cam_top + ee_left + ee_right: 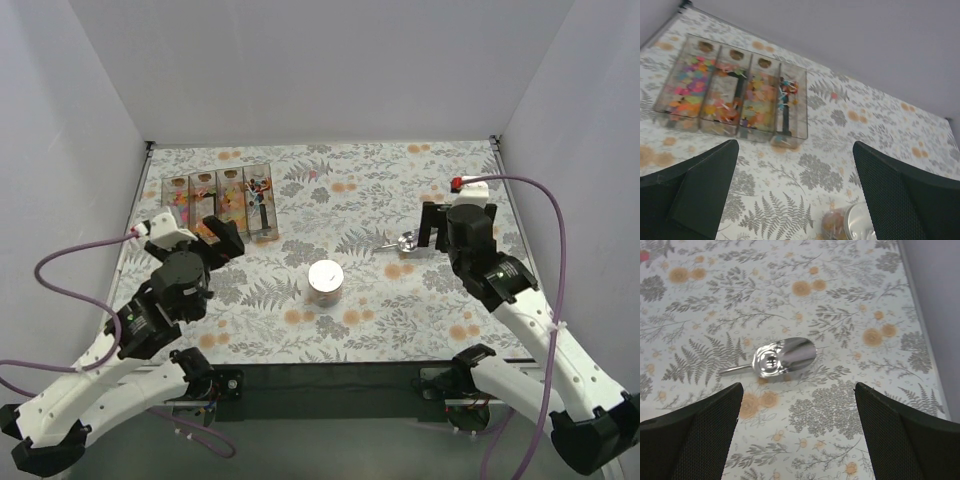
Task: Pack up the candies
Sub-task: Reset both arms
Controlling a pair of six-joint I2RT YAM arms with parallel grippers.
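The candies [695, 87] are tiny mixed-colour sweets lying in a clear four-compartment tray [795, 107] at the back left [218, 200]. A small jar with a silvery top [325, 282] stands mid-table, and its corner shows in the left wrist view [852, 225]. A metal scoop [785, 356] lies flat on the cloth at the right [405, 243]. My left gripper [795, 150] hangs open just in front of the tray [214, 232], holding nothing. My right gripper [799, 390] is open and empty, just short of the scoop [433, 226].
A flower-and-fern printed cloth [350, 190] covers the table. White walls enclose the left, back and right sides. Purple cables loop from both arms. A dark strip runs along the near edge by the arm bases [330, 385].
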